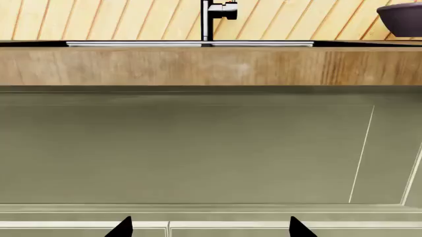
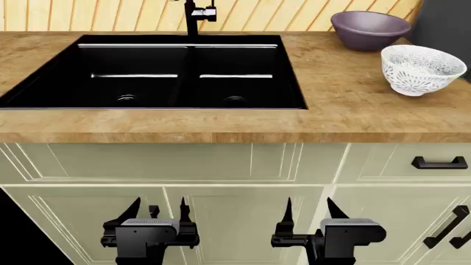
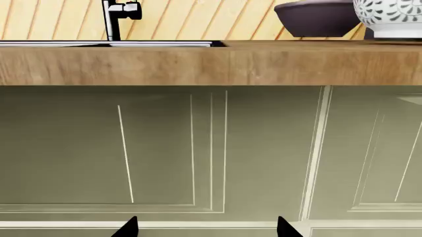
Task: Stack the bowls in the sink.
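- While both bowls sit out on the wooden counter (image 2: 346, 110), nothing is in the sink (image 2: 158, 72) yet, so by my read the task is barely under way.
- The purple bowl (image 2: 369, 28) stands far back at the right; the white patterned bowl (image 2: 421, 69) stands upright just in front of it, close beside but apparently not touching.
- Both lie to the right of the black double basin, beyond its right rim.
- Outward now: the right gripper (image 2: 308, 216) hangs low before the cabinet doors (image 2: 243, 215), fingers spread, holding nothing.
- The left gripper (image 2: 158, 215) hangs level with it, equally spread and empty.
- The bowls are up, forward and rightward of both grippers, and the right arm is clearly nearer.
- I expect it must rise above the counter edge first, then reach right.
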